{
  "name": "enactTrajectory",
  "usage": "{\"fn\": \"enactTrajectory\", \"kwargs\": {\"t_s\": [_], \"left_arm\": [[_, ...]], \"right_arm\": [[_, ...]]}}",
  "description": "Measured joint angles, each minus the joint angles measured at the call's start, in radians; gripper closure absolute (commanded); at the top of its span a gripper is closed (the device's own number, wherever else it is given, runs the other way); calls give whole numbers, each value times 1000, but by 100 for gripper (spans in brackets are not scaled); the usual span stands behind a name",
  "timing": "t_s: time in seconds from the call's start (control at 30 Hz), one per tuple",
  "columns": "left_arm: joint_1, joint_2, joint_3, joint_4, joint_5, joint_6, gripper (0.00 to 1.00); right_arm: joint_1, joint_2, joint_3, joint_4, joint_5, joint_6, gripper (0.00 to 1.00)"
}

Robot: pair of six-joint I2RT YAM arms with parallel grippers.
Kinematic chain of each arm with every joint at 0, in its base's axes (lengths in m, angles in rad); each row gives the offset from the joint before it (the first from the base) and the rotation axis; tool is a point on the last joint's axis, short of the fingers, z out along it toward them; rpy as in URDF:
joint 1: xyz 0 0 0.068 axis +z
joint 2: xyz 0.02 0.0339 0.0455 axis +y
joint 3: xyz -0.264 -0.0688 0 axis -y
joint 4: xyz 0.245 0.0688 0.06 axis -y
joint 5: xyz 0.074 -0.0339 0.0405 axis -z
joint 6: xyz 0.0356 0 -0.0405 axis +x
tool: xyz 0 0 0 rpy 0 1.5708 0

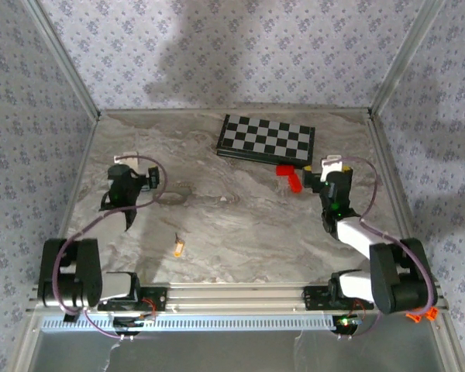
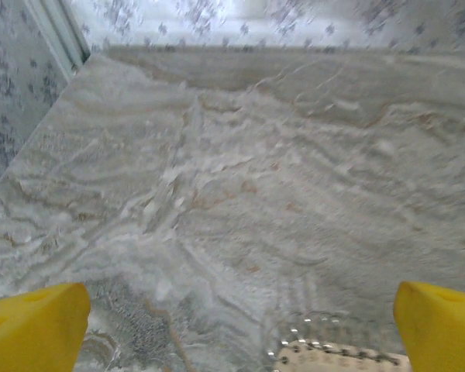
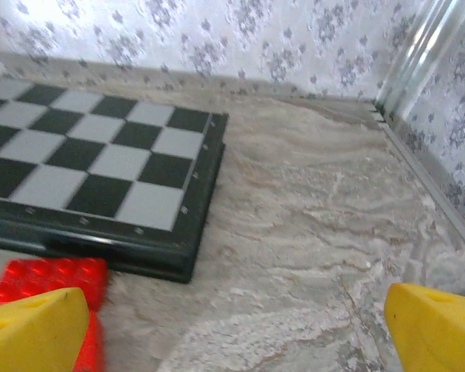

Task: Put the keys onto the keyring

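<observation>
Risk: the key (image 1: 178, 248) lies flat near the worktop's near edge, left of middle. It is tiny and thin, so a pinch could skid it away, and it is well apart from both arms. The keyring (image 2: 333, 351) lies low on the worktop, a thin loop easily nudged. Left arm hovers toward the left edge, right gripper (image 3: 236, 329) near the far right corner beside the red block (image 3: 50, 277) and chessboard (image 3: 101, 163) — both sets of fingers spread wide, holding nothing.
</observation>
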Motion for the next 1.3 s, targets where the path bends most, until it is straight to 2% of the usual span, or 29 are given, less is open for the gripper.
{"fn": "enactTrajectory", "kwargs": {"t_s": [0.13,0.27,0.43,0.67,0.8,1.17,1.3], "left_arm": [[-77,-135,39,-164,8,-60,0],[-146,-211,124,-384,21,-195,0],[-210,-211,240,-600,105,-318,0],[-336,-116,272,-752,207,-342,1],[-358,-51,271,-770,210,-338,7],[-439,246,411,-819,134,-234,43],[-446,335,477,-829,90,-199,46]], "right_arm": [[76,-85,86,-191,95,85,1],[111,-134,190,-421,114,187,0],[188,-163,239,-616,66,254,0],[356,-162,249,-794,-24,307,0],[441,-155,256,-843,-57,335,0],[560,-155,256,-900,-123,388,2],[564,-156,256,-908,-127,388,3]]}}
